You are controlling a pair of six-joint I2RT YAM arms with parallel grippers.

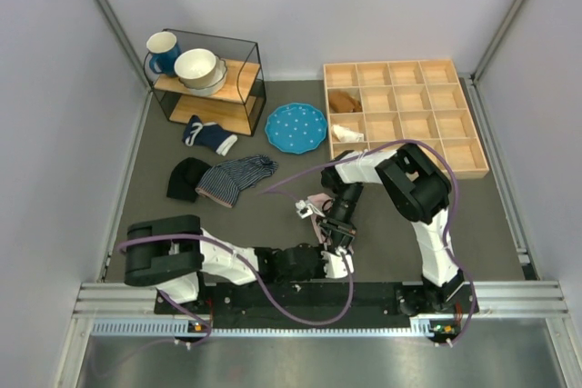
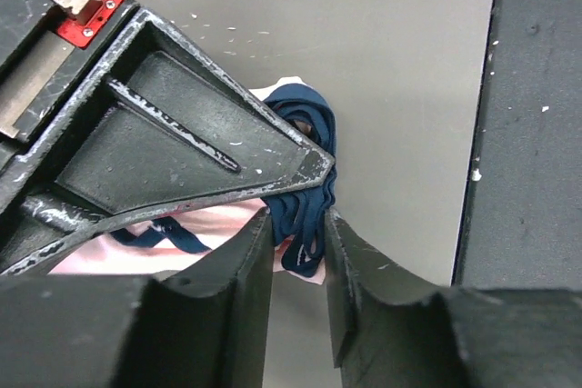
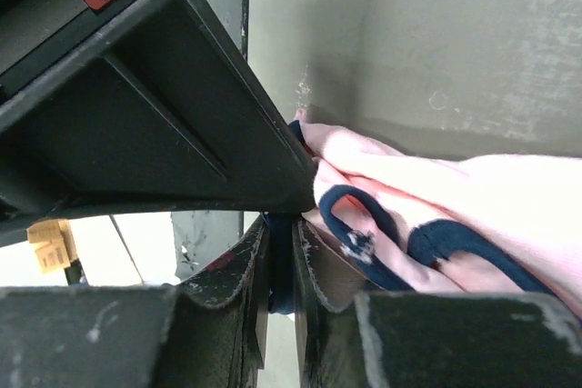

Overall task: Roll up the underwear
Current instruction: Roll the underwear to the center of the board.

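Step in hand: rolling. The underwear (image 3: 436, 215) lies bunched at the counter's (image 1: 473, 215) near centre. The left hand (image 2: 298, 224) and right hand (image 3: 282, 233) are both narrow, pinching its trim. Next move: likely turn the edge over evenly and tightly.

High behind the bases, the top camera looks down toward 12 o'clock across the whole table (image 1: 236, 220), while each wrist camera peers along its own fingers (image 2: 218, 315) (image 3: 209, 315) from very close, and all three catch the underwear (image 1: 318, 200) (image 2: 209, 229) (image 3: 473, 197), just 5 o'clock of the overhead's centre.
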